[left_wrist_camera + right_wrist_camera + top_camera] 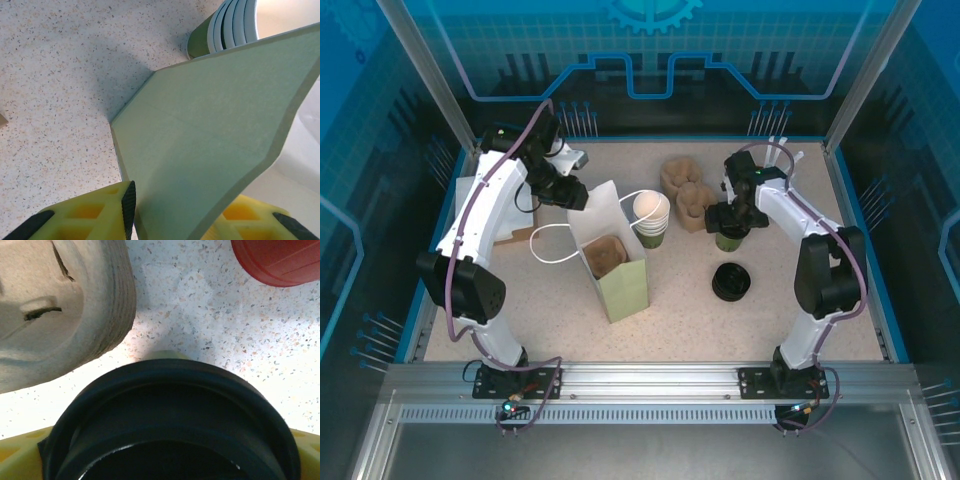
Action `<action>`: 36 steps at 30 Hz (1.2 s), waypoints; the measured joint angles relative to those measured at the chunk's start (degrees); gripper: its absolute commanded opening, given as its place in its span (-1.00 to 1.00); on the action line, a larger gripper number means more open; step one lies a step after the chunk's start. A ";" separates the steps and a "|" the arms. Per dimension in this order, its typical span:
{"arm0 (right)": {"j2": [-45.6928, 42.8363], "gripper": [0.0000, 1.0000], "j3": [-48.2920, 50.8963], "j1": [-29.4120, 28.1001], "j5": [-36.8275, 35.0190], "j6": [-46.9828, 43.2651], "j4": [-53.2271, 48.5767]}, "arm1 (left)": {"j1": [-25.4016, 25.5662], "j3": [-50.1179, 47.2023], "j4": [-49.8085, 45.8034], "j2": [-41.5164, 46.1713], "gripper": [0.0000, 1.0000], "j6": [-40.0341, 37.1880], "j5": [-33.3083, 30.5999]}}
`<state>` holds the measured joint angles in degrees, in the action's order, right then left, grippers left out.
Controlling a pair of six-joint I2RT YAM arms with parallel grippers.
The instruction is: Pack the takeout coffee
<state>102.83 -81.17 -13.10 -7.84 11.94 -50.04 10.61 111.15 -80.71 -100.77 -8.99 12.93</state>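
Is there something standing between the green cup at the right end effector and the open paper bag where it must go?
Yes. The stack of cream-white cups stands beside the paper bag, on the straight line from the takeout coffee. Lifting the cup over it would likely avoid contact.

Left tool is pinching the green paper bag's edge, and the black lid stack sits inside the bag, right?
No: the top view shows the black lid stack on the table, to the right of the paper bag, not inside. The left tool straddles the bag's edge without pinching it.
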 measured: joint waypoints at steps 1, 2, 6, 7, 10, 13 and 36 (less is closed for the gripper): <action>0.33 0.90 -0.09 0.00 -0.02 -0.13 -0.07 | 0.02 0.00 0.00 0.00 -0.27 -0.02 0.00; 0.57 0.88 -0.20 0.00 -0.02 -0.15 -0.07 | 0.07 0.00 0.00 0.00 -0.27 -0.02 0.00; 0.87 0.76 -0.42 0.00 -0.04 -0.39 -0.11 | 0.07 0.00 0.00 0.00 -0.27 -0.02 0.00; 0.92 0.73 -0.66 0.00 -0.04 -0.46 -0.33 | 0.07 0.00 0.00 0.00 -0.28 0.00 0.00; 0.96 0.67 -1.09 0.00 -0.07 -0.50 -0.48 | 0.07 0.00 0.00 0.00 -0.27 0.00 -0.02; 0.96 0.64 -1.36 0.00 -0.07 -0.57 -0.68 | 0.07 0.00 0.00 0.00 -0.28 0.04 -0.02; -18.25 0.57 -15.43 -6.27 -1.33 0.13 -19.06 | 1.40 -1.77 1.84 3.13 -0.46 6.88 -0.02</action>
<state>84.58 -96.60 -19.38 -9.17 12.08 -69.10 12.01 109.38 -78.87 -97.65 -2.11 12.91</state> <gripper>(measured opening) 0.844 0.298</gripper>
